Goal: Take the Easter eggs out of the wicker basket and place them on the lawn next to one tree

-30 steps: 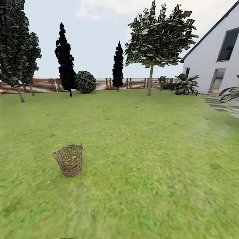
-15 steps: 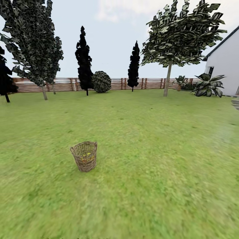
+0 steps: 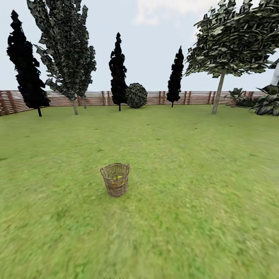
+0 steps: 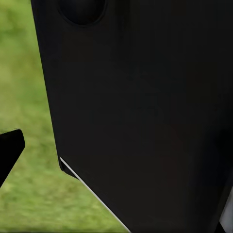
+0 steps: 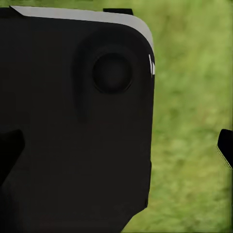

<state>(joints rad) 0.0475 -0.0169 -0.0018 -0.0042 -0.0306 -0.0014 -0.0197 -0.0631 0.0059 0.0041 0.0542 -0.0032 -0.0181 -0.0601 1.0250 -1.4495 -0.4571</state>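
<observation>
**Wicker basket swings toward centre as the robot turns to face it**

The wicker basket [image 3: 115, 179] stands upright on the lawn [image 3: 186, 186], a little toward 7 o'clock from the middle of the head view and well apart from every tree. Through its weave, yellow patches [image 3: 117, 180] show low inside; I take them for the Easter eggs, though too small to count. Over the last second the whole scene has slid rightward: the basket has come from the lower left toward the middle, the house has almost left the picture at 3 o'clock, and a dark conical tree [image 3: 26, 73] has entered at 10 o'clock. That is the camera turning, not the basket moving. The robot appears to be lining up on the basket, so the approach is under way and no egg is out yet.

A leafy tree with a bare trunk [image 3: 218, 94] stands at 2 o'clock by the fence [image 3: 97, 98], another [image 3: 74, 104] at 11 o'clock; either could serve.

Each wrist view shows dark robot housing against grass, with dark tips at the edges; whether either gripper is spread or closed I cannot tell.
</observation>
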